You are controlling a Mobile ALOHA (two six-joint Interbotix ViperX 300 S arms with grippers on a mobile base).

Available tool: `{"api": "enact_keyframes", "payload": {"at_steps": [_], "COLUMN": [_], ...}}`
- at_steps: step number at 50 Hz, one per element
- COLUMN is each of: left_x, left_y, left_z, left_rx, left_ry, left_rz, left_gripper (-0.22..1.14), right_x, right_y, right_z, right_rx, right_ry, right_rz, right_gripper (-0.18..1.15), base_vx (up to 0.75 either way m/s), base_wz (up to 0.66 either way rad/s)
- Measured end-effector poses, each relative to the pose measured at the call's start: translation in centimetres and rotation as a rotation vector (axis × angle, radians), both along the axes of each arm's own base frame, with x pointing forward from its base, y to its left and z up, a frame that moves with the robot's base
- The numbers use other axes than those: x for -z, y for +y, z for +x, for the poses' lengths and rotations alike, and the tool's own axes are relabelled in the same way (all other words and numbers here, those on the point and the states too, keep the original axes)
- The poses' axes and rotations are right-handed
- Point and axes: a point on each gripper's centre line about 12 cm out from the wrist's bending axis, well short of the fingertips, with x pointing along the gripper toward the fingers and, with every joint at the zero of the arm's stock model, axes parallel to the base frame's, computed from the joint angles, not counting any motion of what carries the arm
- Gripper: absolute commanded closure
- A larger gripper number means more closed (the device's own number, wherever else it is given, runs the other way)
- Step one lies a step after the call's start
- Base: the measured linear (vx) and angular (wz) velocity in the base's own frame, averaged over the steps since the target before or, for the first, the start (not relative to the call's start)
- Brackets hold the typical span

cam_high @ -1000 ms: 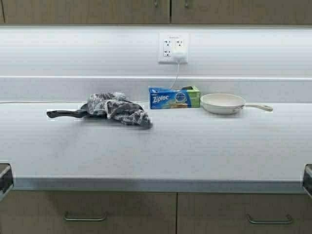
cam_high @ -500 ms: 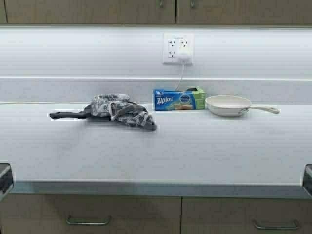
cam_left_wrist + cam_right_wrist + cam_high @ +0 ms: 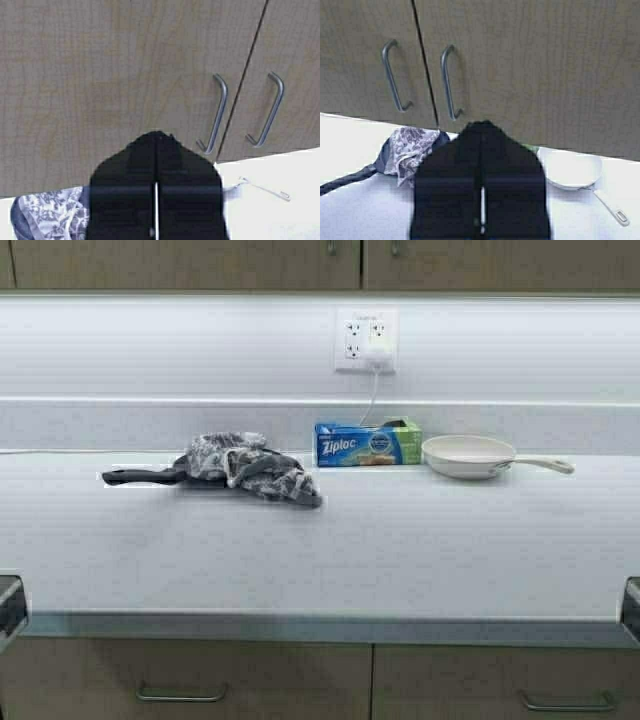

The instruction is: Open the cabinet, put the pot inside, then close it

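A pale speckled countertop point(image 3: 330, 540) stretches across the high view, with the Ziploc box point(image 3: 366, 443) at its back edge serving as landmark. Far left of the box and low at the frame's edge, a sliver of the left gripper point(image 3: 156, 187) sits parked off the counter's front lip; its wrist camera shows the flat black fingers pressed together, only a thin seam between them, holding nothing. Left of the box lies a long-handled black pan point(image 3: 140, 476), its bowl smothered by a crumpled grey-and-white patterned cloth point(image 3: 248, 465) with soft folds. The box itself is glossy blue cardboard with a green end, standing against the backsplash. Directly above it, a white wall outlet point(image 3: 366, 340) holds a plug whose thin cord drops behind the box. Higher still, the cabinet point(image 3: 330, 264) shows two matte tan wood-grain doors shut flush, their slim curved metal bar handles point(image 3: 216, 115) flanking the centre seam. Just right of the box rests a smooth round white frying pan point(image 3: 470, 455), handle pointing away from the box. Far right, the right gripper point(image 3: 481, 187) sits parked likewise, its fingers closed and empty. The pot does not appear in any view, perhaps out of frame.
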Motion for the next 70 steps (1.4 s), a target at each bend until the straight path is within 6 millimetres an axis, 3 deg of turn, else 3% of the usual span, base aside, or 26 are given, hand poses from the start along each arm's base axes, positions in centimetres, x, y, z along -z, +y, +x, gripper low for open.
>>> {"api": "enact_keyframes", "payload": {"at_steps": [70], "left_x": [0.15], "left_y": [-0.08], "left_z": [0.15], "left_rx": [-0.001], "left_ry": [0.003], "left_rz": [0.000], "left_gripper": [0.88], "right_x": [0.45], "right_y": [0.00], "right_z": [0.01], "right_rx": [0.000], "right_ry": [0.010], "right_rz": [-0.005], "right_gripper": [0.90], "base_vx": [0.00], "base_wz": [0.00]}}
